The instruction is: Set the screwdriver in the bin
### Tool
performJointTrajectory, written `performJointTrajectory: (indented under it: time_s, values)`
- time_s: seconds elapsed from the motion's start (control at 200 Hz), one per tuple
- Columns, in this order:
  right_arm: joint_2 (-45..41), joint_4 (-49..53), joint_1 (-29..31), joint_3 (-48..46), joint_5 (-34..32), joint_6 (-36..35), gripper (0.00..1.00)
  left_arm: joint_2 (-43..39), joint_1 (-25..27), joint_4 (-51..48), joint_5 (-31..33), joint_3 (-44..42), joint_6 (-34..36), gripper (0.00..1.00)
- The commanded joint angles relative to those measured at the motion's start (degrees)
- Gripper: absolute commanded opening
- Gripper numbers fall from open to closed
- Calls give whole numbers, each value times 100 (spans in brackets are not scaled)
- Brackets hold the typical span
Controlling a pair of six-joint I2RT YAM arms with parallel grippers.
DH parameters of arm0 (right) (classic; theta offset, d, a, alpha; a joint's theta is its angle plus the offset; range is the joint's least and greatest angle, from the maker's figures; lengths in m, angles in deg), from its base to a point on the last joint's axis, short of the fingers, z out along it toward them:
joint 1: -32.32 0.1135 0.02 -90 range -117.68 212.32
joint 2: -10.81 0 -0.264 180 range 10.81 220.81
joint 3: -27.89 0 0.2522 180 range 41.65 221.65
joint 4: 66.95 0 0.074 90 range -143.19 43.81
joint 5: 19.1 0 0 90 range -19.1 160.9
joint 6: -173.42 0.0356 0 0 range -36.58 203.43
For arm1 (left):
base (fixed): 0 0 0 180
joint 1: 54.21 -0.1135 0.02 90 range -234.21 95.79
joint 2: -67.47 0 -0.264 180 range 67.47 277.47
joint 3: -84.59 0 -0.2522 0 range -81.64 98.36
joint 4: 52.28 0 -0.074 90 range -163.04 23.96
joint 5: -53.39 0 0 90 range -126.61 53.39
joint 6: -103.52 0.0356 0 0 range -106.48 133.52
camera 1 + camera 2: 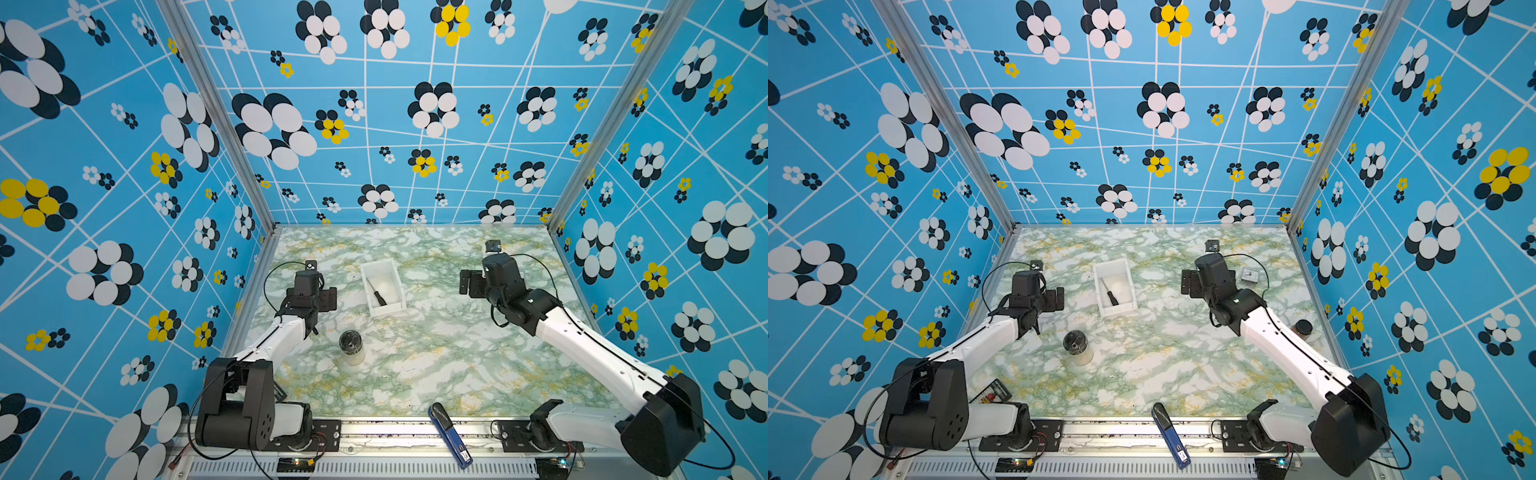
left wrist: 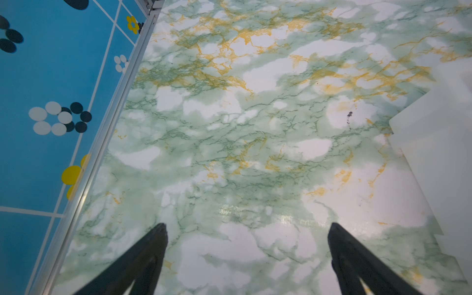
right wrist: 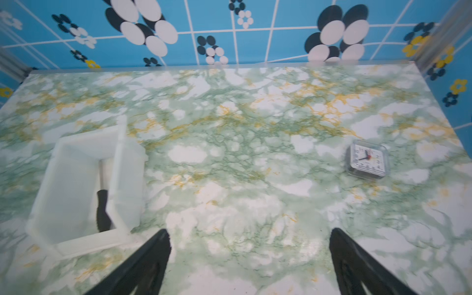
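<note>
White plastic bin, mid-tabletop: screwdriver lies inside. Right tool and left tool: both spread wide, empty. Clock, far right: seen from right wrist, not left wrist.

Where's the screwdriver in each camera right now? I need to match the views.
Top view: the screwdriver lies inside the bin, black handle toward the near wall.
Top view: the same spot, inside the bin.
Left wrist: not in it; only a white wall, probably the bin's.
Right wrist: inside the bin, handle showing.
Shared landmark: the bin.
</note>
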State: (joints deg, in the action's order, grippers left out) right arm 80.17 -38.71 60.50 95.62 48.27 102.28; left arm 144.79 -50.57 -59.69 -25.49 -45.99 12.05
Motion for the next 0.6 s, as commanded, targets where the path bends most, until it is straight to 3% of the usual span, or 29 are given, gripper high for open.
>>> performJointTrajectory:
  time_s: [0.0, 0.19, 0.295, 0.44, 0.51, 0.595]
  values:
    - [-321, -1111, -372, -638, -315, -109, 99, 20, -106, 1616, -108, -505, 9, 99]
    - [-625, -1563, -1040, -1419, -511, -710, 99, 318, -153, 3302, -136, -1073, -170, 99]
    - [-904, -2107, -1543, -2003, -646, -1037, 99, 481, -161, 3733, -186, -1164, -54, 99]
    - [-968, -3208, -2505, -2860, -281, -959, 99, 976, -249, 4948, -354, -1604, -105, 99]
    - [-759, -3848, -2674, -3175, -123, -948, 99, 1221, -243, 5507, -383, -1759, -64, 99]
    - [-448, -4549, -2704, -3444, 122, -1075, 99, 1150, -249, 5384, -467, -1766, -71, 99]
